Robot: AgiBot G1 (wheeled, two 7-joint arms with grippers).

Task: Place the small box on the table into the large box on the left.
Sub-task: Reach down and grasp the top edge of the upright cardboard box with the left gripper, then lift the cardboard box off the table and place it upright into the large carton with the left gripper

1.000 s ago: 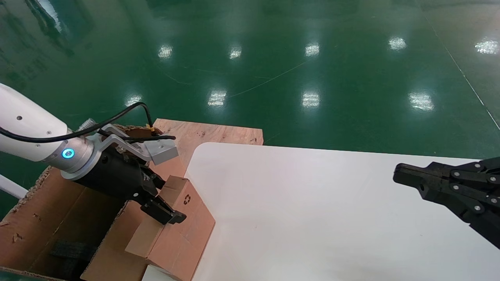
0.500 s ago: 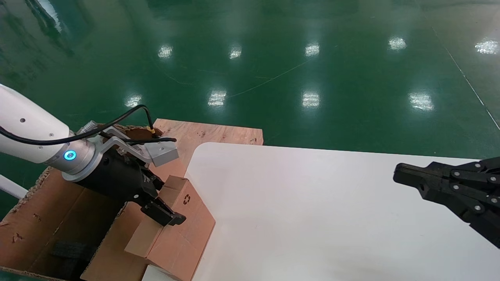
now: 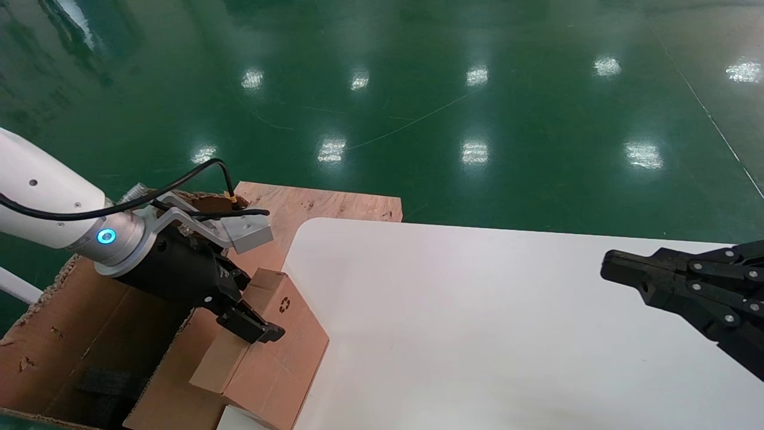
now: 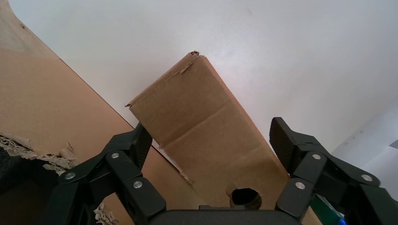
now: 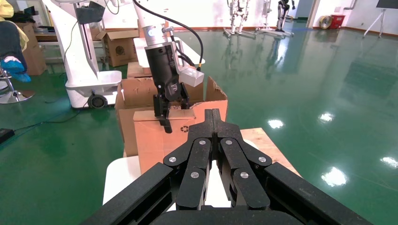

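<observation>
Brown cardboard at seven o'clock in the head view: the small box (image 3: 265, 352) lies tilted on the table's (image 3: 477, 334) left edge, beside the large box (image 3: 65, 340). The left gripper (image 3: 242, 307) straddles it with its jaws spread wide. At three o'clock the right gripper (image 3: 609, 269) hovers, its fingers pressed together.
</observation>
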